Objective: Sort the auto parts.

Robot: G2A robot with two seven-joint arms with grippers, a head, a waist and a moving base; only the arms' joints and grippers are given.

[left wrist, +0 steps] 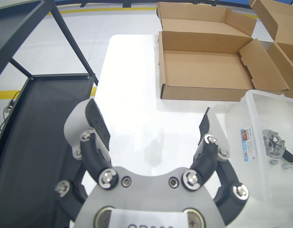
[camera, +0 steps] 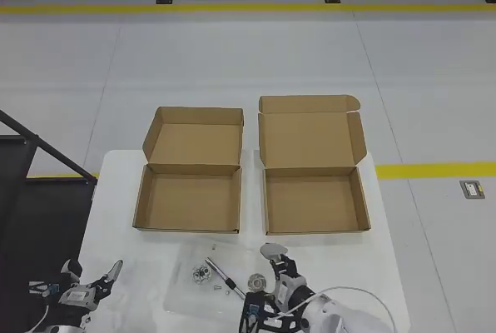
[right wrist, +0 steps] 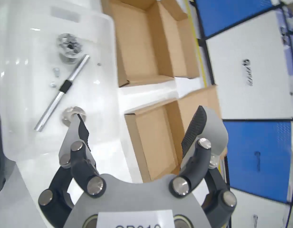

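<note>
On the white table (camera: pixel 115 216) two cardboard boxes sit side by side with their lids folded back: the left box (camera: pixel 188 202) and the right box (camera: pixel 314 204). Both have bare floors, and the parts are not in either one. They lie in a clear plastic tray (left wrist: pixel 253 119) on the near part of the table, just in front of the gap between the boxes. The tray holds a toothed metal hub (right wrist: pixel 69 43), a long metal rod (right wrist: pixel 63 86) with a black sleeve near its middle, a round metal disc (right wrist: pixel 71 115) and a few small bolts (right wrist: pixel 56 71) beside the rod. The hub is at the end of the tray nearer the left box, with the rod slanting from it toward the disc. The right gripper (right wrist: pixel 139 115) hangs over the tray's end nearer the right box, jaws spread wide and holding nothing. One fingertip lines up with the disc, though it is well above it. The left gripper (left wrist: pixel 148 107) is over the near left part of the table, well apart from the tray, jaws also wide and bare. A black metal rack (left wrist: pixel 41 119) stands just off the table's left edge
</note>
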